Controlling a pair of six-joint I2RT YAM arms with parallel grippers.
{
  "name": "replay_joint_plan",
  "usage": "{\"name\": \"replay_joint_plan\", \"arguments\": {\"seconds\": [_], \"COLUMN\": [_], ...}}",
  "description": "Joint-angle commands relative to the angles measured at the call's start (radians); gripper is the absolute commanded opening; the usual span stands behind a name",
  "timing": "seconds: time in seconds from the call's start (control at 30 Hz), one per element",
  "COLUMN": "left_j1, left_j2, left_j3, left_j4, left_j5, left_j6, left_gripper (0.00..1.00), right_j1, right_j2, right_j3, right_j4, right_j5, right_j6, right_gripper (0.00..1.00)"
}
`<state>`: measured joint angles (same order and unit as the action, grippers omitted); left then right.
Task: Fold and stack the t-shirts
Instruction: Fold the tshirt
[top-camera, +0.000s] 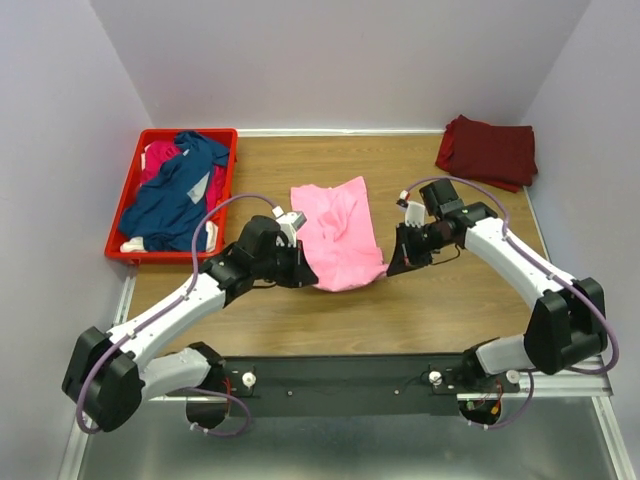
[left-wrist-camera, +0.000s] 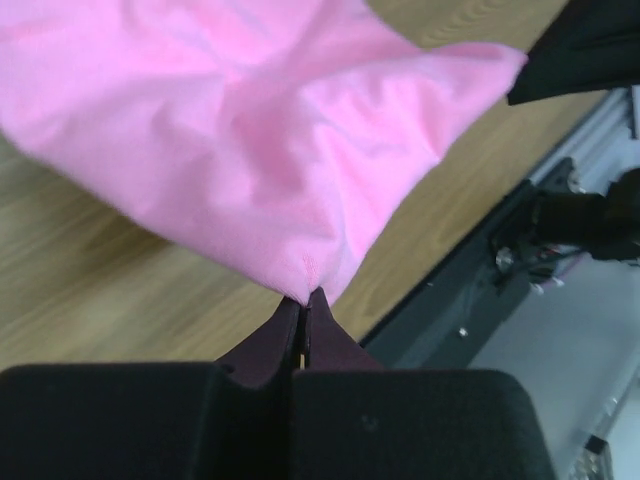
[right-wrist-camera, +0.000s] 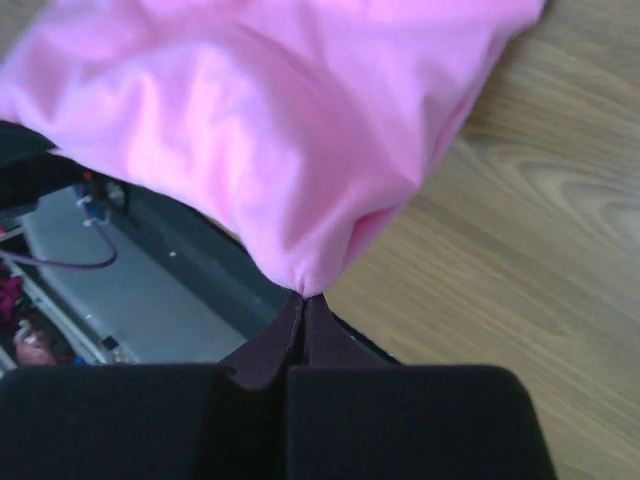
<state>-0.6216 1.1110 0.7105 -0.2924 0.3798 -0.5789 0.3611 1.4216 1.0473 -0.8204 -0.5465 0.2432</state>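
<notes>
top external: left tool (top-camera: 310, 279), right tool (top-camera: 391, 267) clamped on pink t-shirt (top-camera: 336, 228) near corners

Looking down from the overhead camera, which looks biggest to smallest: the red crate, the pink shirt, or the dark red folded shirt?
1. red crate
2. pink shirt
3. maroon shirt, which looks only slightly smaller than the pink one; it is folded and lies farther back, so this ranking is unsure.

wooden table (top-camera: 430, 310) with red crate (top-camera: 190, 133) far left, folded maroon t-shirt (top-camera: 487, 150) far right, pink t-shirt (top-camera: 335, 230) at centre
</notes>
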Motion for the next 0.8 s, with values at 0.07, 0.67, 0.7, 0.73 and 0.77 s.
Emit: {"name": "replay_joint_plan", "arguments": {"seconds": [0.07,0.67,0.7,0.73,0.77], "left_j1": [-0.108,0.213,0.229,0.262,0.278], "left_j2": [-0.048,0.239,0.294,0.352,0.380], "left_j3": [-0.029,0.297,0.335,0.351,0.369], "left_j4": [-0.046,0.001,0.018,0.036,0.036], "left_j5": [0.106,0.080,0.082,0.080,0.080], "left_j6": [-0.055,0.122,0.137,0.142,0.145], "left_gripper": [0.00,0.00,0.00,0.00,0.00], "right_j1": [0.006,0.001,0.001,-0.002,-0.002], "right_j2": [-0.046,0.437,0.511,0.546,0.583], "right_j3": [0.065,0.738,0.831,0.912,0.913], "right_j4": [-0.159,-0.223,-0.223,-0.223,-0.224], "right_j5": [-0.148,0.071,0.075,0.079,0.079], "right_j6": [-0.001,-0.050,-0.053,-0.054,-0.058], "right_gripper": [0.01,0.01,0.01,0.01,0.01]}}
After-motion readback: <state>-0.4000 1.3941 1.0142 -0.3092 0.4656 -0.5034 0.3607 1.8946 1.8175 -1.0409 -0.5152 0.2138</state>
